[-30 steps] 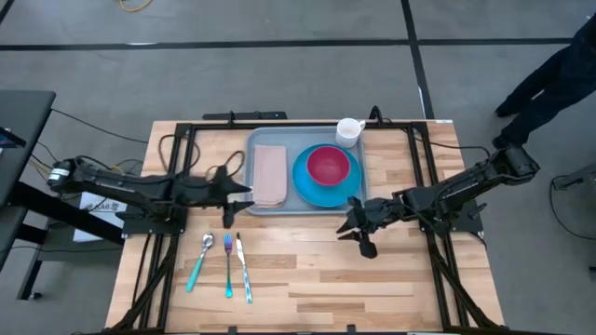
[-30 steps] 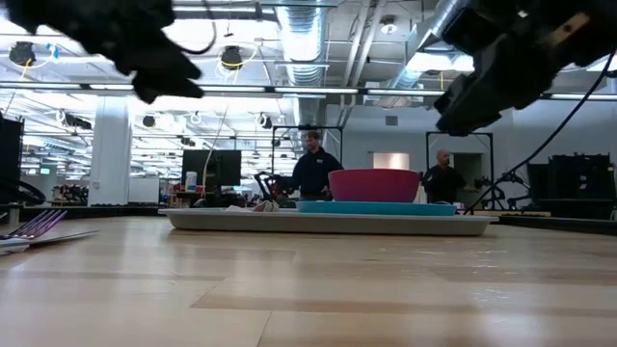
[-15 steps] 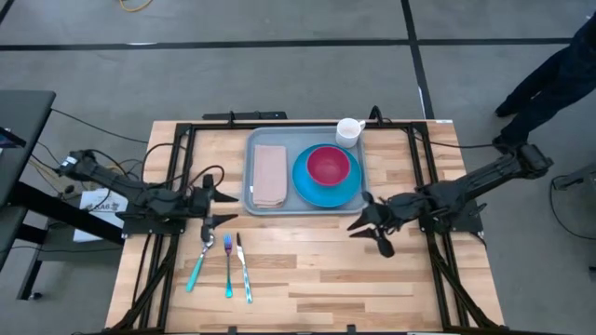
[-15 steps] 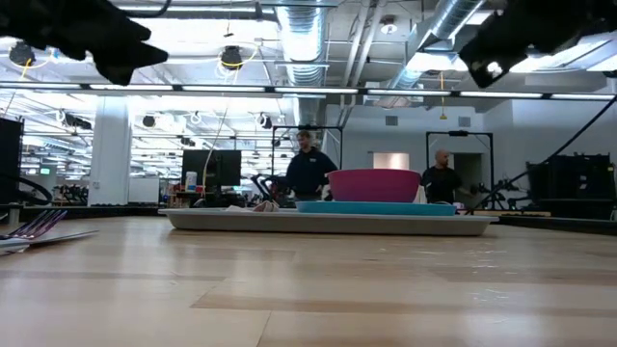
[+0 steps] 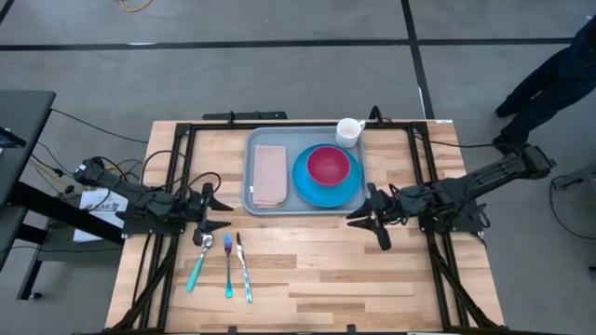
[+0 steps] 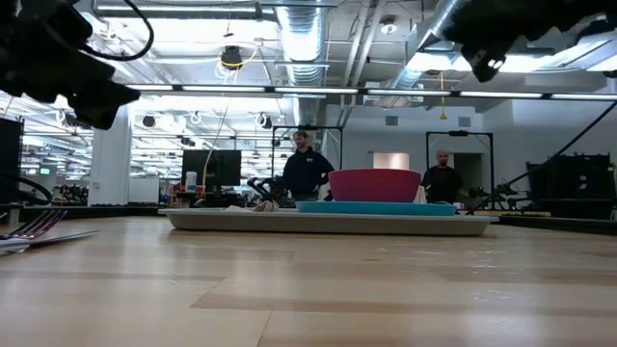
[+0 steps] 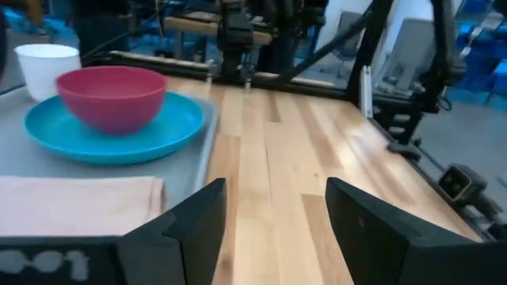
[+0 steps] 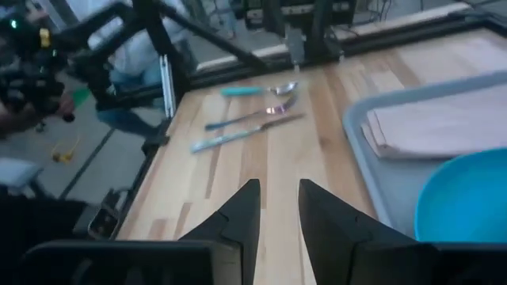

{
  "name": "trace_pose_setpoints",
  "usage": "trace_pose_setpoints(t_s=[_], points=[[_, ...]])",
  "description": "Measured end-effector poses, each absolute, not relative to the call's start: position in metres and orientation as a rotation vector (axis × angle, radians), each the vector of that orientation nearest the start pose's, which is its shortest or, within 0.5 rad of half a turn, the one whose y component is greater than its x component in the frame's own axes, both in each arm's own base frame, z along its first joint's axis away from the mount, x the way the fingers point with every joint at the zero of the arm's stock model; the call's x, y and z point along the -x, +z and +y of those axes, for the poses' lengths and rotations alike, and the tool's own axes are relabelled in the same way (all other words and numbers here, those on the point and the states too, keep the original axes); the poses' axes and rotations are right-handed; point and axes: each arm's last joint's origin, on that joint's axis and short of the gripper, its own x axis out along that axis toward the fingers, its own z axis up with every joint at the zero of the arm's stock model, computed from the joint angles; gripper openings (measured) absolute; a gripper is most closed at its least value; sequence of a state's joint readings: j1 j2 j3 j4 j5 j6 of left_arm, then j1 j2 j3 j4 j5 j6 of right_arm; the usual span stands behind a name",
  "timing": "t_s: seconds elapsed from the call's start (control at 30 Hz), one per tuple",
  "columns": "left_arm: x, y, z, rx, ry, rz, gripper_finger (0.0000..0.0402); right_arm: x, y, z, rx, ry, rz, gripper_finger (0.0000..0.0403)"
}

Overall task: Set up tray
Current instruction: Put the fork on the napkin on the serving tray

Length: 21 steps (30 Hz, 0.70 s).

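overhead, left pincer [image 5: 216, 212] spread beside tray [image 5: 250, 177], right pincer [image 5: 368, 220] slightly parted, both arms raised, empty

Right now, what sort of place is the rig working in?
Likely a large open robotics lab or workshop: exposed silver ceiling ducts, other black metal equipment frames and people standing beyond the light wooden table.

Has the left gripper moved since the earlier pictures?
Yes. In the high view the left gripper has pulled back from the tray edge toward the left, now above the spoon.
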<state>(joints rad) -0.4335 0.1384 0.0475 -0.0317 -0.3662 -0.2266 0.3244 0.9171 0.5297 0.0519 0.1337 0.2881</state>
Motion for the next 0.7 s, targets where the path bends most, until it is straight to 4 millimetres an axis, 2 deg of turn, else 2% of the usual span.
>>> trace_pose_setpoints(t_s=[0.1, 0.27, 0.47, 0.7], points=[[-0.097, 0.168, -0.035, 0.154, -0.105, 0.097, 0.0206, -0.206, 0.245, 0.065, -0.224, 0.158, 0.292, 0.0082], [-0.095, 0.17, -0.035, 0.112, -0.146, 0.067, 0.0206, -0.242, 0.252, 0.077, -0.331, 0.163, 0.336, 0.0082], [-0.093, 0.176, -0.039, 0.04, -0.325, 0.001, 0.0206, -0.309, 0.276, 0.101, -0.528, 0.15, 0.451, 0.0082], [-0.091, 0.171, -0.042, 0.087, -0.42, 0.06, 0.0206, -0.379, 0.298, 0.118, -0.642, 0.09, 0.649, 0.0082]])
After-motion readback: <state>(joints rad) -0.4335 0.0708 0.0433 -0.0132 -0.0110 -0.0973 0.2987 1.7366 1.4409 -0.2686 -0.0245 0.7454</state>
